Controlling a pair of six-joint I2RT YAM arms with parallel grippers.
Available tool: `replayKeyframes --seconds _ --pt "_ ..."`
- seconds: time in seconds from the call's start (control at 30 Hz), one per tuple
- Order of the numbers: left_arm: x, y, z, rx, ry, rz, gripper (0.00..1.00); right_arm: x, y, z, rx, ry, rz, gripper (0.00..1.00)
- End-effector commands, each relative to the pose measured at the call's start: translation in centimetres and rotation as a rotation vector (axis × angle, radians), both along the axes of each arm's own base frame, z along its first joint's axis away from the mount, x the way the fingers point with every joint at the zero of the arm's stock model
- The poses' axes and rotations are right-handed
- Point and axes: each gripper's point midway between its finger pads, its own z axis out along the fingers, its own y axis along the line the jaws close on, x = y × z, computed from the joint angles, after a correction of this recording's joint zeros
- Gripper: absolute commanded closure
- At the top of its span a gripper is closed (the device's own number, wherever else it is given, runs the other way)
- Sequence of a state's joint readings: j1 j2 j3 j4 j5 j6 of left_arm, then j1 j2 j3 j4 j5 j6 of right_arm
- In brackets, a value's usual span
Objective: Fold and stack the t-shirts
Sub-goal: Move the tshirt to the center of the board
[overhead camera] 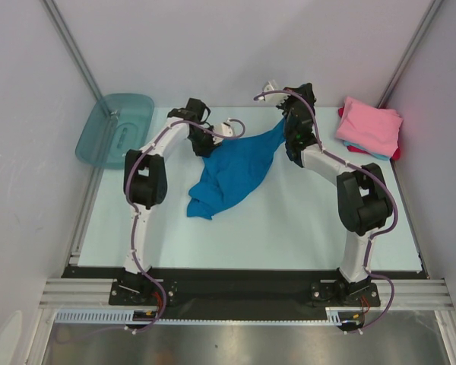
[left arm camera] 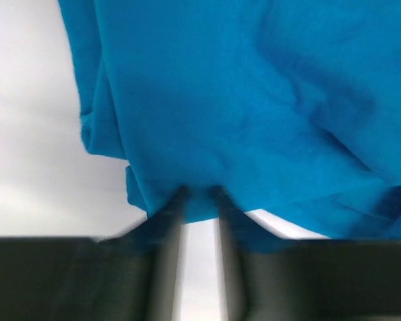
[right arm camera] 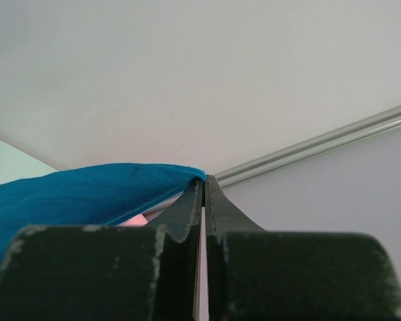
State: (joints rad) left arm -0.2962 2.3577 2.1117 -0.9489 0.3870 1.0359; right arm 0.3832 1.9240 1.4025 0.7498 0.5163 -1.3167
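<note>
Blue t-shirt (overhead camera: pixel 232 171) sags crumpled, its raised corner apparently pinched.

At the far left corner of the pale table (overhead camera: pixel 281 232) we see a translucent teal tub (overhead camera: pixel 99 144), set at an angle beside the white wall (overhead camera: pixel 23 152). Aluminium posts (overhead camera: pixel 70 44) frame the booth, and a black plate (overhead camera: pixel 243 293) lines the near edge.

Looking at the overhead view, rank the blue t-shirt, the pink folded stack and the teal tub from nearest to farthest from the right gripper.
1. blue t-shirt: mid-table, its edge pinched in the right gripper.
2. pink folded stack: far right corner, to that gripper's right.
3. teal tub: far left corner, on the opposite side.
</note>
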Motion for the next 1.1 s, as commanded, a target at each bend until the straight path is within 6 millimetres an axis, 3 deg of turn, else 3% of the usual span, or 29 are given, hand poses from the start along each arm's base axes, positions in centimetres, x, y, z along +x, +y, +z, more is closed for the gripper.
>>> replayKeyframes --seconds 0.0,0.03,0.07,0.27,0.37,0.43,0.5,0.53,0.57,0.67,0.8,0.83,0.87,0.93,0.97,1.0,1.07 --pt "1.1 -0.3 0.8 0.002 -0.042 -0.004 0.79 -0.2 -0.2 2.2 0.034 -0.074 -0.009 1.0" --pt "1.2 -0.2 0.8 0.005 -0.043 0.0 0.94 -0.2 -0.1 2.1 0.036 -0.072 -0.008 1.0" --pt "1.2 -0.2 0.7 0.009 -0.042 0.002 1.0 -0.3 -0.2 2.1 0.036 -0.072 -0.01 1.0" --pt "2.5 0.5 2.6 0.026 -0.09 0.086 1.0 -0.3 0.0 1.8 0.033 -0.063 -0.01 1.0" --pt "5.2 1.4 7.0 0.011 -0.233 0.209 0.99 -0.3 0.0 1.6 0.036 -0.054 -0.008 1.0" --pt "7.1 2.2 12.4 -0.041 -0.378 0.298 1.0 -0.3 0.0 1.3 0.032 -0.05 -0.009 1.0" --pt "7.6 2.9 16.1 -0.077 -0.455 0.334 0.99 -0.3 0.0 1.2 0.03 -0.049 -0.009 1.0" --pt "7.1 2.8 19.2 -0.107 -0.502 0.322 1.0 -0.3 0.0 1.3 0.031 -0.051 -0.008 1.0" --pt "6.5 2.4 20.8 -0.132 -0.524 0.28 1.0 -0.2 0.1 1.2 0.032 -0.051 -0.006 1.0" --pt "3.3 1.8 23.2 -0.131 -0.503 0.167 1.0 -0.1 0.2 1.1 0.03 -0.051 -0.003 1.0" --pt "-1.9 1.0 23.7 -0.146 -0.383 -0.016 0.99 0.0 0.3 1.0 0.028 -0.053 0.0 1.0" --pt "-3.8 1.2 23.1 -0.13 -0.319 -0.05 1.0 0.0 0.2 1.1 0.03 -0.056 0.001 1.0" --pt "-4.8 1.2 23.4 -0.126 -0.317 -0.089 1.0 0.0 0.3 1.2 0.029 -0.057 0.004 1.0" --pt "-6.7 1.4 22.3 -0.119 -0.255 -0.122 1.0 0.2 0.3 1.1 0.03 -0.058 0.003 1.0" --pt "-7.5 1.6 23.1 -0.112 -0.278 -0.15 1.0 0.2 0.4 1.1 0.03 -0.058 0.006 1.0" --pt "-8.5 1.9 21.4 -0.097 -0.228 -0.171 1.0 0.3 0.3 1.3 0.031 -0.062 0.006 1.0" --pt "-9.5 1.7 20.9 -0.092 -0.21 -0.196 1.0 0.4 0.5 1.4 0.026 -0.066 0.01 1.0"
